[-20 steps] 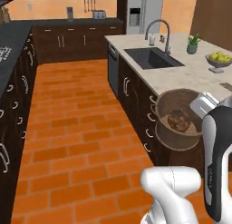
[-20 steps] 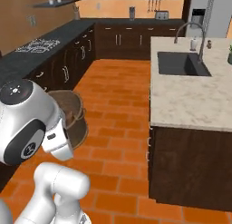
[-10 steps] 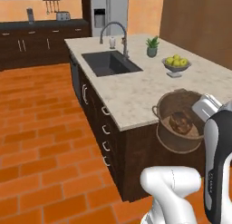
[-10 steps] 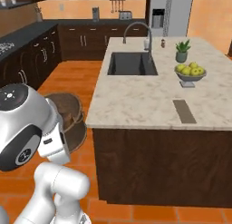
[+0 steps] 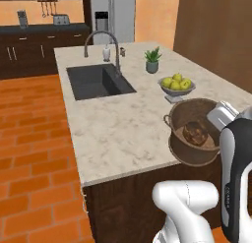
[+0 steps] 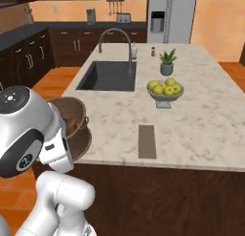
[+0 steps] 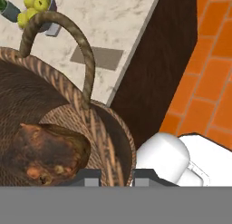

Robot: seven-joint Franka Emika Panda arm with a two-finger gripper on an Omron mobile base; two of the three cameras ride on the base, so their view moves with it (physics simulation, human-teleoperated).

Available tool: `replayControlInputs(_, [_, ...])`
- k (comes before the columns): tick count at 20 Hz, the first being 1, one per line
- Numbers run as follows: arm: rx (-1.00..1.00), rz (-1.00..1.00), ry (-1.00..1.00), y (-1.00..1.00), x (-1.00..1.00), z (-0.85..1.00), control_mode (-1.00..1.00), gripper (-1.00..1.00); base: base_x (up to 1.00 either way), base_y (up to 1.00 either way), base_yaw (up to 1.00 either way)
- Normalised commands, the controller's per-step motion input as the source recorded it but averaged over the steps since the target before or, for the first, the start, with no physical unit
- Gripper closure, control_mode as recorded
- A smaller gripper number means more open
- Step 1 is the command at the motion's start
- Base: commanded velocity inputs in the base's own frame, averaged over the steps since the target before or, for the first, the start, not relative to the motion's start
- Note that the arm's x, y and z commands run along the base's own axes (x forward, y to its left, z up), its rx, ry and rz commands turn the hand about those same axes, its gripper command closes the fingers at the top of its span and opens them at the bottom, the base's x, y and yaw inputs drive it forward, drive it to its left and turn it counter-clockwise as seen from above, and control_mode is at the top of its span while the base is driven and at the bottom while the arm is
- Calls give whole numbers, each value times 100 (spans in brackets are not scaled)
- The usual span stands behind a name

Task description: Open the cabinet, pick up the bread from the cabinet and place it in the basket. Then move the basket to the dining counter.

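- The whole picture has shifted in both base views, so the base has driven: the cameras moved, not the kitchen.
- The dining counter [image 5: 123,134], a second ago off to the right beyond the brick floor [image 5: 29,138], now lies straight ahead and much nearer.
- The black counter that ran along the left a second ago has slid to the far left edge of the right base view.
- The basket [image 5: 193,133], earlier over the floor beside the island's front, now hangs over the island's near right edge, just near of the fruit bowl [image 5: 176,84].
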Motion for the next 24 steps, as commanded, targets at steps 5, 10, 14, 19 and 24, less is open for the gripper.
replayControlInputs(5, [0, 0, 0, 0, 0, 0, 100, 100, 31, -78, 22])
replayControlInputs(10, [0, 0, 0, 0, 0, 0, 100, 100, 26, -79, 22])
replayControlInputs(14, [0, 0, 0, 0, 0, 0, 100, 100, 34, -100, 11])
replayControlInputs(19, [0, 0, 0, 0, 0, 0, 100, 100, 33, -74, 12])
replayControlInputs(24, [0, 0, 0, 0, 0, 0, 100, 100, 50, -5, 3])
